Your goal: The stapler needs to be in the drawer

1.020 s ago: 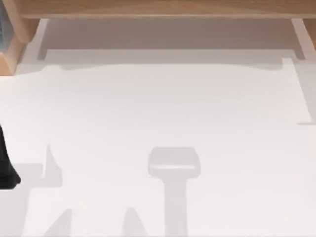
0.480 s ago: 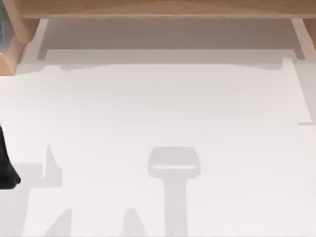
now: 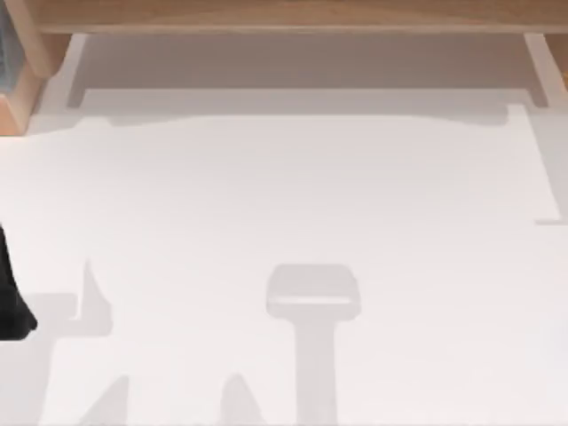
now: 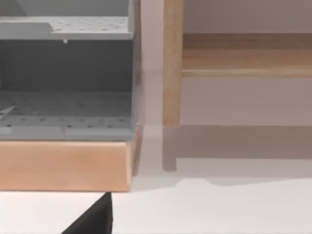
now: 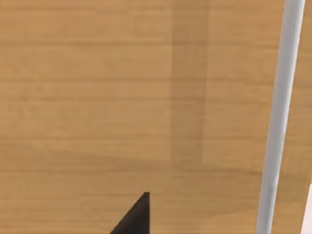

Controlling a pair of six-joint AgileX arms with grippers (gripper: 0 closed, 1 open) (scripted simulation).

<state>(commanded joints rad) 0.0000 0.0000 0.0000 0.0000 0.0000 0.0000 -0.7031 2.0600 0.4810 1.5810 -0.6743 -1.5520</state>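
White table (image 3: 284, 195); wooden shelf unit (image 3: 284, 13) along its far edge

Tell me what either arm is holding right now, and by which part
It cannot be told. The left arm sits at the table's left edge; one of its pincer tips is in sight. The right wrist view shows a wood panel close up and one dark tip. No held object appears.

wooden drawer front (image 5: 122, 97) with grey bar handle (image 5: 278, 117).

Bright, even light falls on the white table (image 3: 284, 195), with soft grey shadows and no glare.
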